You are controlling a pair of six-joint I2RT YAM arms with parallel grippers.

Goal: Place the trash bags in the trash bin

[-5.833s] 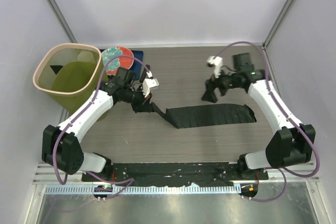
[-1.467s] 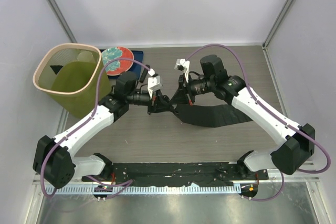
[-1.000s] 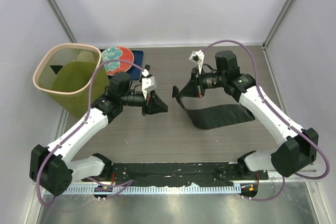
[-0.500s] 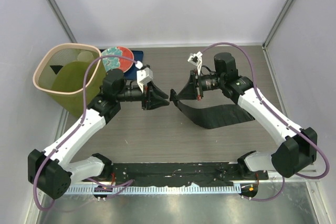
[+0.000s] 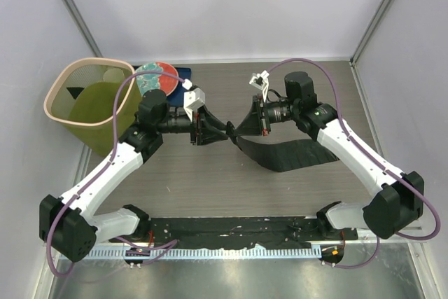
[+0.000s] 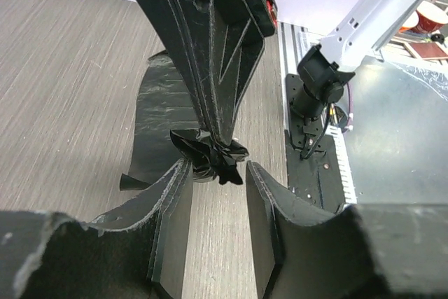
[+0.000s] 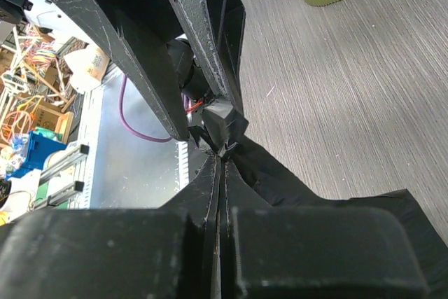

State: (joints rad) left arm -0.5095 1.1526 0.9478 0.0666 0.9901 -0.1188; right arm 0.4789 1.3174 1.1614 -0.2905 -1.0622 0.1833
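Trash bag (image 5: pixel 294 153): trails onto table (image 5: pixel 210 187) beneath right gripper (image 5: pixel 236 128) | right gripper: jaws together, clamped on bag's bunched end | left gripper (image 6: pixel 213 173): jaws apart, flanking that bunched tip | trash bin (image 5: pixel 52 96): well to the left of left gripper.

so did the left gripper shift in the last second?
Yes. The left gripper moved right, farther from the trash bin, toward the right gripper.
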